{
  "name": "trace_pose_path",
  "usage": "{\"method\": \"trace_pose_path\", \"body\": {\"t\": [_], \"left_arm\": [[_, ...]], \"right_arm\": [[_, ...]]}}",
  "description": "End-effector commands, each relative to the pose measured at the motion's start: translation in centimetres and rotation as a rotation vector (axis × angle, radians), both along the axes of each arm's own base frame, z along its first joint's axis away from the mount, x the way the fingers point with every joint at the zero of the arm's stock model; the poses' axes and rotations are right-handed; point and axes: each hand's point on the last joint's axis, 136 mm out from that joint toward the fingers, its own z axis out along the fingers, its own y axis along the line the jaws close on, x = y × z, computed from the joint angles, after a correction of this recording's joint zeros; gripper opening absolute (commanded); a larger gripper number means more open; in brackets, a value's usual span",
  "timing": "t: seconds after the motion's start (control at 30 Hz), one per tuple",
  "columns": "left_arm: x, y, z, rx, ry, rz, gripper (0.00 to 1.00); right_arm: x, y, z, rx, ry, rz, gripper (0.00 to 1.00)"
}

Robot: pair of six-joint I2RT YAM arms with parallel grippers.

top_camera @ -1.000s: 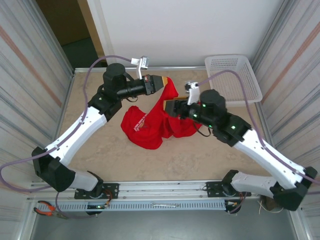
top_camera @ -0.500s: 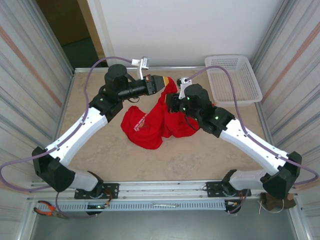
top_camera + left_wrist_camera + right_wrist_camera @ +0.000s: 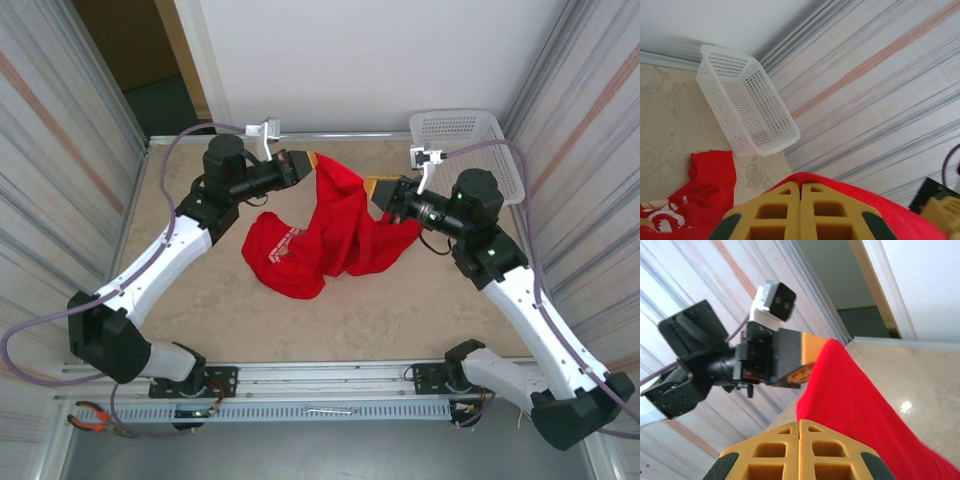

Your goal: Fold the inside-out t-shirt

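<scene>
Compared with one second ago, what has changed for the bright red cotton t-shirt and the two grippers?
The right gripper, pinching the bright red cotton t-shirt, swung right toward the white mesh plastic basket and spread the raised cloth wider. The left gripper shifted slightly left. Unchanged: the left gripper's hold, the shirt's lower part on the beige table, and the basket.
</scene>
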Motion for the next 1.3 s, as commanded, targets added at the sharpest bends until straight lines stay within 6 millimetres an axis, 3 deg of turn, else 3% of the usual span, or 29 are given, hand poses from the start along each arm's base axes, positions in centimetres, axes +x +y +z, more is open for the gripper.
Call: {"method": "trace_pose_path", "body": {"t": [0.0, 0.1, 0.2, 0.3, 0.47, 0.6, 1.17, 1.2, 1.23, 1.27], "left_arm": [[-1.4, 0.7, 2.3, -0.023, -0.106, -0.041, 0.12], [-2.7, 0.8, 1.8, -0.008, -0.125, -0.073, 0.42], [-3.2, 1.4, -0.4, 0.037, -0.094, -0.036, 0.53], [-3.9, 1.6, -2.8, 0.073, -0.061, 0.010, 0.55], [-5.0, -0.8, -5.7, 0.109, -0.037, 0.013, 0.56], [-4.7, -2.5, -6.6, 0.130, -0.034, 0.000, 0.56], [-1.8, -5.6, -6.6, 0.108, -0.050, -0.015, 0.60], [-1.8, -5.9, -6.7, 0.106, -0.051, -0.025, 0.58], [-1.8, -6.3, -6.7, 0.102, -0.052, -0.040, 0.50], [-1.9, -6.7, -6.6, 0.097, -0.055, -0.061, 0.34]], "right_arm": [[-0.1, 0.6, 0.7, 0.057, 0.002, 0.069, 0.00], [0.4, 0.7, 0.2, 0.051, 0.016, 0.064, 0.00], [0.6, 0.7, 0.1, 0.049, 0.023, 0.067, 0.00], [0.6, 0.6, 0.0, 0.047, 0.028, 0.064, 0.00], [0.8, 0.5, -0.7, 0.039, 0.049, 0.055, 0.00], [0.7, 0.5, -0.9, 0.042, 0.061, 0.053, 0.00], [0.3, 1.0, -1.3, 0.054, 0.078, 0.067, 0.00], [0.3, 1.0, -1.4, 0.053, 0.078, 0.066, 0.00], [0.4, 1.0, -1.5, 0.051, 0.080, 0.064, 0.00], [0.5, 0.9, -1.7, 0.048, 0.083, 0.057, 0.00]]}}
